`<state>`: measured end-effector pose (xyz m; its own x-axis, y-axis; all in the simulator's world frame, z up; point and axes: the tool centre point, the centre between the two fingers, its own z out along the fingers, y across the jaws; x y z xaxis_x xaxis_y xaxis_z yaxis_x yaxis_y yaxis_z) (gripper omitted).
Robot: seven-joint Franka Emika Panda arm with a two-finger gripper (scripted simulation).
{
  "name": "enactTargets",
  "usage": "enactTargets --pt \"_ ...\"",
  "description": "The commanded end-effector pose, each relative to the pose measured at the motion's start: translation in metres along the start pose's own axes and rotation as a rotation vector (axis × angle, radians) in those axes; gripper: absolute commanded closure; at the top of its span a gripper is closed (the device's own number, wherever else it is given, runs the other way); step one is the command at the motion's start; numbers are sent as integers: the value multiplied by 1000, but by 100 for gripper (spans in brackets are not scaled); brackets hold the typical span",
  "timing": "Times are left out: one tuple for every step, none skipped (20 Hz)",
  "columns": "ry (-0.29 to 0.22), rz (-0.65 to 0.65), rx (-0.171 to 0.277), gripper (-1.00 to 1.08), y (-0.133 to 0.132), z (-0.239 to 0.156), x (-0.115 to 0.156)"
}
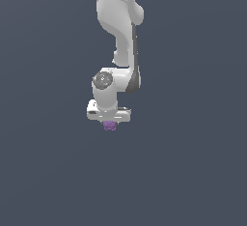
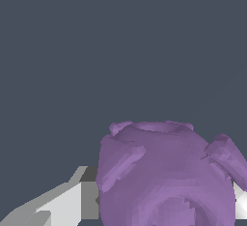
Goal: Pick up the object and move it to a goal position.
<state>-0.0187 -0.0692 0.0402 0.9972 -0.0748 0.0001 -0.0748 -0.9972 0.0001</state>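
Purple knobbly ball (image 1: 110, 125) sits directly beneath the white pincer (image 1: 109, 122) — at its six o'clock — between the fingers (image 2: 72, 198), which clamp it on both sides in the wrist view.

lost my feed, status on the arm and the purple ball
White gripper jaws shut on small knobbly purple ball. Ball directly under the arm. Nothing else visible nearby.

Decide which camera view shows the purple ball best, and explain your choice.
The wrist view: the ball fills much of the frame, its bumps and rim clear, with a finger beside it. The exterior view shows the ball only as a tiny purple blob under the gripper.
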Motion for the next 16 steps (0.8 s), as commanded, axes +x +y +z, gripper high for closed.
enactTargets --pt "0 -1 0 108 0 1 0" --pt "0 -1 0 108 0 1 0" --pt "0 -1 0 108 0 1 0" --pt "0 -1 0 108 0 1 0" --pt "0 -1 0 108 0 1 0" --pt "0 -1 0 108 0 1 0" --pt "0 -1 0 108 0 1 0" --pt "0 -1 0 108 0 1 0" --pt "1 -1 0 108 0 0 0" --pt "1 -1 0 108 -1 0 0" --pt "1 -1 0 108 -1 -1 0" --pt "1 -1 0 108 -2 -2 0" --pt "1 -1 0 108 -3 -3 -1" --pt "1 -1 0 108 -4 -5 -2" --pt "1 -1 0 108 -5 -8 -3" --pt "1 -1 0 108 -7 -10 -4"
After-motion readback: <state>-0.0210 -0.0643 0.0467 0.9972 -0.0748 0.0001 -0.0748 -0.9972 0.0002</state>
